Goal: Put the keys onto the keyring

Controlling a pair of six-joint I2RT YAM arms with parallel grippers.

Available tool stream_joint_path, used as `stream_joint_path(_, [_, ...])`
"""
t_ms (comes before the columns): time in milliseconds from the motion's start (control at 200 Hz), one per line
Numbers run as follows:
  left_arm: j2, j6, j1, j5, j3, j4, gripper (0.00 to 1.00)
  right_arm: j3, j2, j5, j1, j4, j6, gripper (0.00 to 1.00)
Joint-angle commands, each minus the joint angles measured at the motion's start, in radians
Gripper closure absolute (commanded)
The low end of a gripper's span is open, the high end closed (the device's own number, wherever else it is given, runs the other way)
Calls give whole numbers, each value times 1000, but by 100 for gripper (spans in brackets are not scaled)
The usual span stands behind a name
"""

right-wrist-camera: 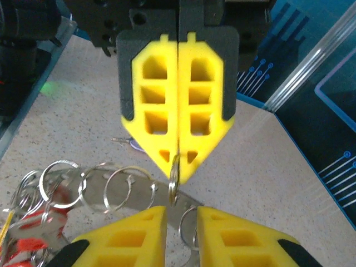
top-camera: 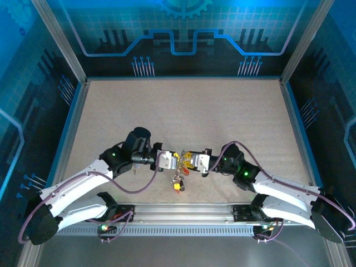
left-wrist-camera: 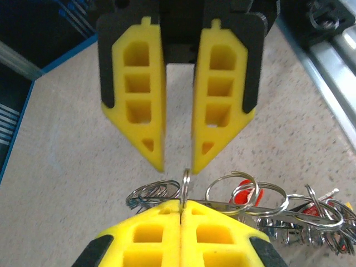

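My left gripper (top-camera: 176,161) (left-wrist-camera: 182,204) is shut on a thin metal ring (left-wrist-camera: 185,182) of the keyring bunch, which I see edge-on and upright. From that ring a flat grey metal strip (left-wrist-camera: 267,211) carries several more split rings (left-wrist-camera: 231,192) to one side. Keys (top-camera: 178,184) with red and yellow heads hang under the grippers; one red head (left-wrist-camera: 246,193) (right-wrist-camera: 36,238) shows through the rings. My right gripper (top-camera: 189,161) (right-wrist-camera: 182,214) faces the left one tip to tip, its jaws a little apart, with nothing in the gap. A pale-headed key (right-wrist-camera: 129,146) lies alone on the table.
The speckled beige table (top-camera: 183,111) is walled by blue panels and aluminium posts. A metal rail (top-camera: 183,214) runs along the near edge between the arm bases. Both arms meet at the near centre.
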Motion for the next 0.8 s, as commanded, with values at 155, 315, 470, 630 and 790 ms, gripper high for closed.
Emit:
stream_joint_path(155, [23, 45, -15, -132, 100, -139, 100, 42, 50, 22, 7, 6, 28, 76])
stream_joint_path(315, [27, 34, -23, -115, 111, -148, 100, 48, 93, 17, 15, 71, 63, 75])
stream_joint_path(470, [19, 23, -24, -89, 99, -122, 100, 49, 129, 12, 21, 135, 100, 75])
stream_joint_path(630, [21, 9, -23, -68, 95, -105, 100, 51, 155, -3, 30, 178, 116, 76])
stream_joint_path(790, [21, -10, -23, -53, 91, -83, 100, 59, 175, 5, 39, 184, 125, 79])
